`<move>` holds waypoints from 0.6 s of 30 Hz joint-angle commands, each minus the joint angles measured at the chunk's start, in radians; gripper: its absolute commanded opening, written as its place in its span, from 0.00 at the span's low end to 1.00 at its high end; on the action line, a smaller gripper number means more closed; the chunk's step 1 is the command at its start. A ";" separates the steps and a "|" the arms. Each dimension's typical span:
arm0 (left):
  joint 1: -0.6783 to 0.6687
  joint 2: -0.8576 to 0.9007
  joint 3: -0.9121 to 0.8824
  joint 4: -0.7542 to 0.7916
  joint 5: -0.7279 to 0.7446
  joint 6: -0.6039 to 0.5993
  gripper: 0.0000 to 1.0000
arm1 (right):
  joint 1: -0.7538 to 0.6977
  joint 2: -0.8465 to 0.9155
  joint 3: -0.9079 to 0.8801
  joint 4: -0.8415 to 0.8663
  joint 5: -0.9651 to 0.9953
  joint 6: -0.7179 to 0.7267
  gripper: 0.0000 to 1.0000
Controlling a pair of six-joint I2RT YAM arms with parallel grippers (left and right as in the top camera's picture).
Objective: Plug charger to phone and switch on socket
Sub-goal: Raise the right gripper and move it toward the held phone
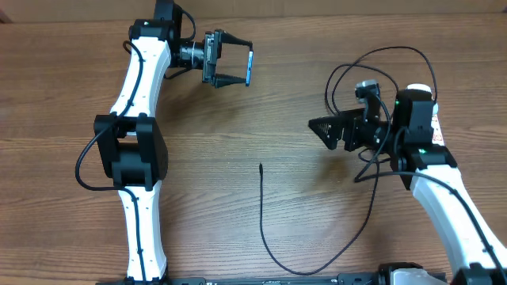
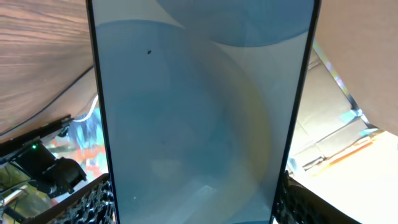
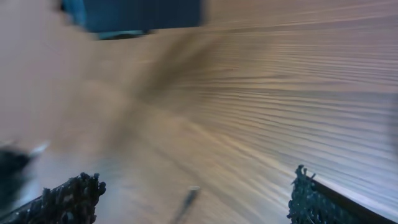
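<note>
Arm on the left [image 1: 135,158]: reaches along the left side of the desk [image 1: 206,150] to the far edge, wrist turned to the right. Left fingers [image 2: 93,202] are closed onto the phone [image 1: 249,66], one on each long side. From overhead the phone shows edge-on as a thin blue strip, clear of the wood. In the left wrist view the screen fills about the middle half of the picture, top to bottom: pale blue-grey, lit, thin dark borders left and right, with the finger pads at the two lower corners.

Centre of desk: charger [image 1: 262,210] lies loose on the wood. Its connector tip [image 1: 261,166] points to the far side, well apart from the phone and from both arms. From the tip the thin black cable runs straight toward the near edge, bends right along it, then climbs toward the right arm. Up there it mixes with the arm's own black leads, so I cannot tell where it ends.

Arm on the right [image 1: 444,190]: comes in from the near right corner, wrist aimed left. Right fingers [image 3: 68,196] are spread wide with nothing between them, only bare wood grain. Right wrist view is blurred; a small dark streak low in the picture looks like the cable tip, and a blue patch sits at the top edge.
</note>
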 commanded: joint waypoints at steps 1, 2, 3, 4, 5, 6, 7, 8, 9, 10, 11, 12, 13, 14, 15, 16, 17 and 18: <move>-0.007 -0.002 0.035 -0.001 0.000 0.007 0.04 | 0.003 0.011 0.034 0.042 -0.307 0.016 1.00; -0.007 -0.002 0.035 -0.001 -0.008 0.008 0.04 | 0.004 0.012 0.034 0.060 -0.333 0.038 1.00; -0.007 -0.002 0.035 -0.001 -0.015 0.008 0.04 | 0.004 0.012 0.034 0.077 -0.345 0.066 1.00; -0.007 -0.002 0.035 -0.001 -0.023 0.007 0.04 | 0.004 0.011 0.034 0.089 -0.351 0.092 1.00; -0.007 -0.002 0.035 -0.001 -0.029 0.007 0.04 | 0.004 0.011 0.034 0.108 -0.350 0.121 1.00; -0.008 -0.002 0.035 -0.001 -0.032 0.007 0.04 | 0.004 0.012 0.034 0.128 -0.349 0.125 1.00; -0.008 -0.002 0.035 -0.001 -0.032 0.007 0.04 | 0.004 0.011 0.034 0.141 -0.348 0.124 1.00; -0.008 -0.002 0.035 -0.001 -0.031 0.007 0.04 | 0.004 0.011 0.034 0.150 -0.339 0.124 1.00; -0.008 -0.002 0.035 -0.001 -0.031 0.008 0.04 | 0.004 0.011 0.034 0.154 -0.331 0.125 1.00; -0.008 -0.002 0.035 -0.001 -0.032 0.008 0.04 | 0.004 0.011 0.034 0.154 -0.322 0.125 1.00; -0.008 -0.002 0.035 -0.001 -0.032 0.008 0.04 | 0.004 0.012 0.034 0.159 -0.307 0.124 1.00; -0.008 -0.002 0.035 -0.001 -0.035 0.007 0.04 | 0.004 0.012 0.034 0.170 -0.291 0.125 1.00; -0.008 -0.002 0.035 -0.001 -0.043 0.007 0.04 | 0.004 0.011 0.034 0.181 -0.278 0.124 1.00; -0.007 -0.002 0.035 -0.001 -0.052 0.001 0.04 | 0.004 0.012 0.034 0.187 -0.274 0.125 1.00; -0.007 -0.002 0.035 -0.001 -0.062 -0.004 0.04 | 0.004 0.011 0.034 0.188 -0.271 0.125 1.00; -0.007 -0.002 0.035 -0.001 -0.077 -0.011 0.04 | 0.004 0.011 0.034 0.191 -0.270 0.125 1.00; -0.007 -0.002 0.035 -0.001 -0.098 -0.020 0.04 | 0.004 0.012 0.034 0.190 -0.270 0.125 1.00; -0.007 -0.002 0.035 0.000 -0.105 -0.023 0.04 | 0.004 0.011 0.034 0.191 -0.270 0.125 1.00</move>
